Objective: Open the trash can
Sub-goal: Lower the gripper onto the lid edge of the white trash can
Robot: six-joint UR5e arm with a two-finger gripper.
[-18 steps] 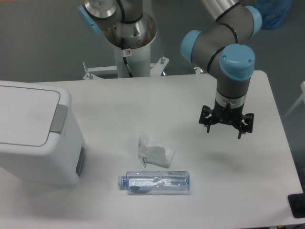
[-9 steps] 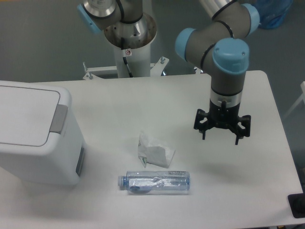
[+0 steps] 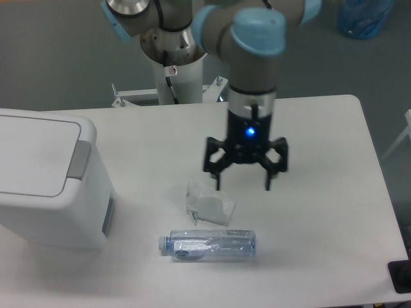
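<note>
The trash can (image 3: 45, 183) is a large white boxy bin at the table's left edge. Its flat lid lies closed, and a grey push tab (image 3: 79, 160) sits on the lid's right side. My gripper (image 3: 244, 181) hangs above the middle of the table, well to the right of the bin. Its two black fingers are spread wide apart and point downward with nothing between them, and a blue light glows on its body.
A crumpled white paper wad (image 3: 209, 203) lies just below and left of the gripper. A clear plastic bottle (image 3: 207, 245) lies on its side nearer the front edge. The robot's base column (image 3: 174, 58) stands behind the table.
The arm has swung left from the table's right side to over the middle, closer to the paper wad. The gripper stays open. The bin, bottle and paper have not moved.
</note>
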